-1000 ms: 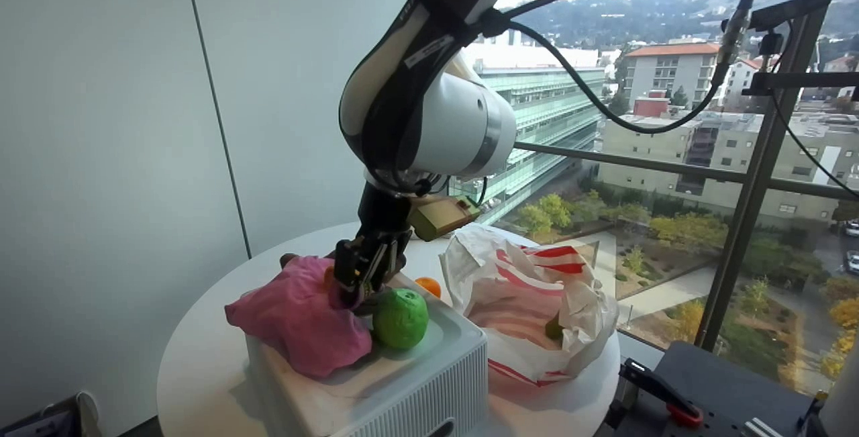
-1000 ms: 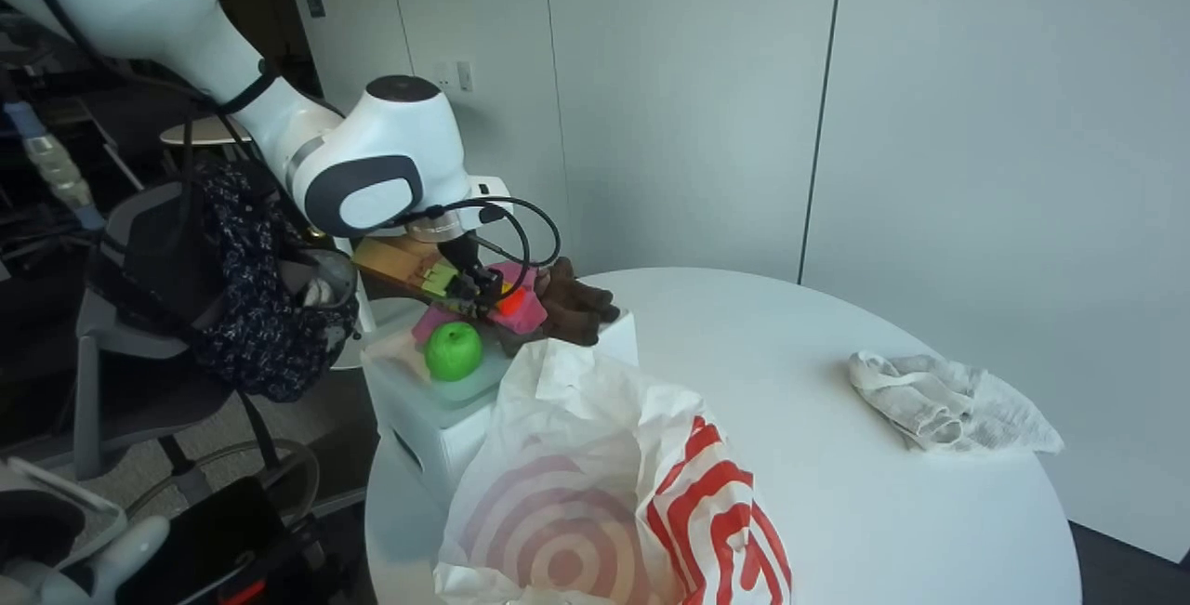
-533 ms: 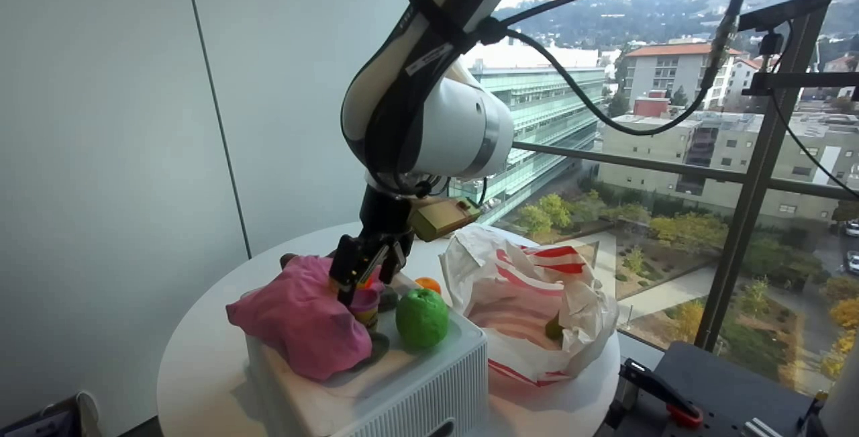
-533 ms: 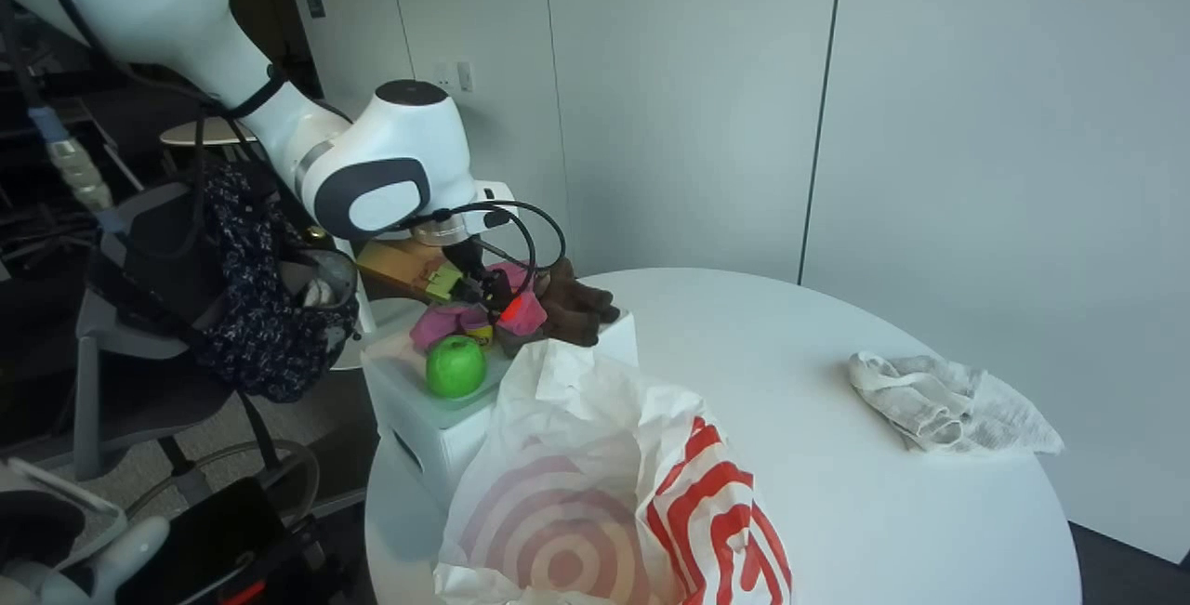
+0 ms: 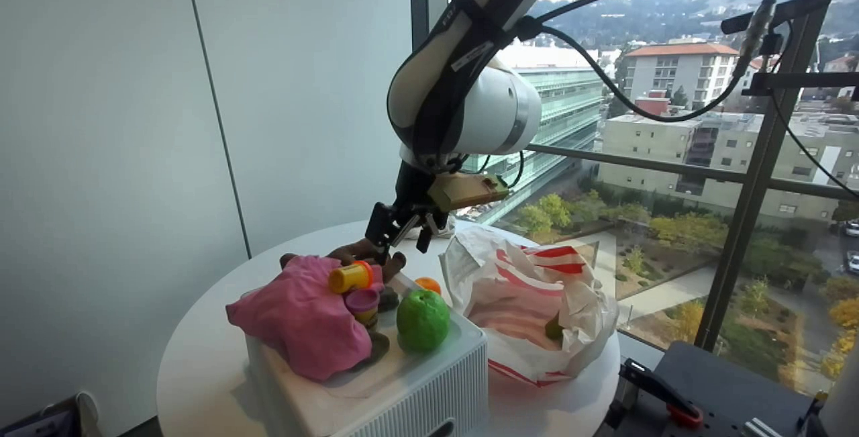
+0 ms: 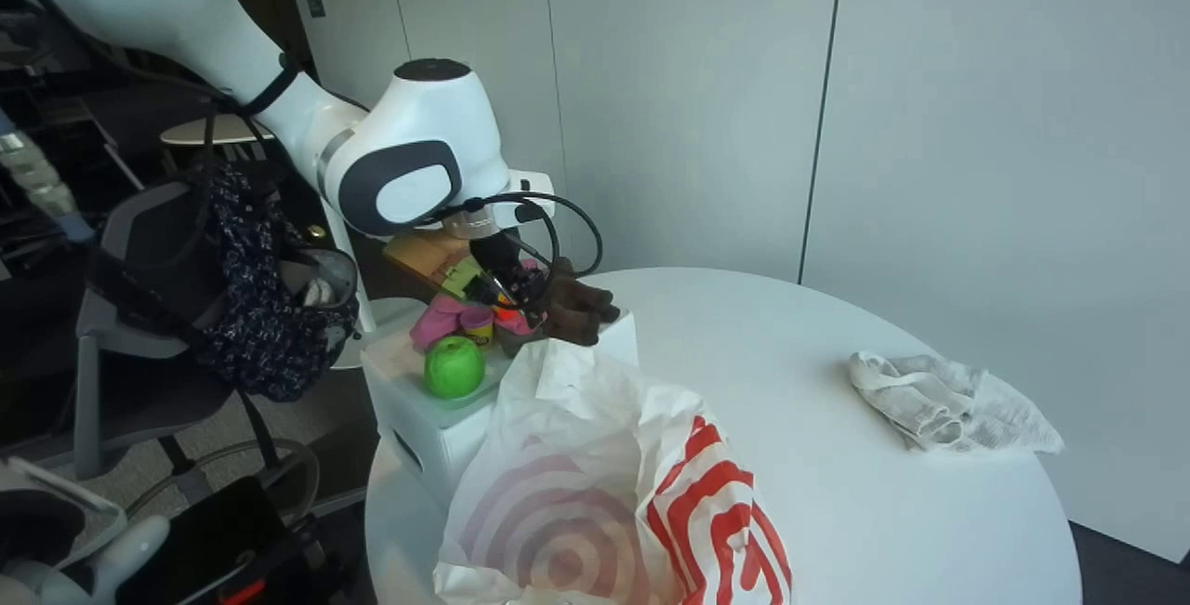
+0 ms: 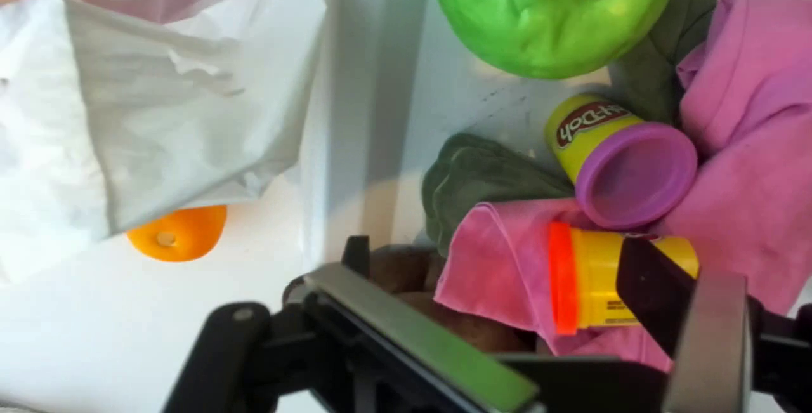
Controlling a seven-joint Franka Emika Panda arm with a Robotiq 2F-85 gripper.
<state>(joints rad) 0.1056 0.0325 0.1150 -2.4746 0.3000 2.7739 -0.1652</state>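
Play-Doh tub with an orange lid lies on its side on the pink cloth, atop the white box. I have the gripper above the box, near that tub and the brown plush, with its fingers spread wide apart; in my wrist view one fingertip overlaps the tub's yellow body. Just beside, the purple-lidded tub stands lid up against the cloth. I see the green fruit on the box near it, and a dark green fabric piece. Beyond the box edge, an orange fruit sits on the table, partly hidden by the white bag with red stripes.
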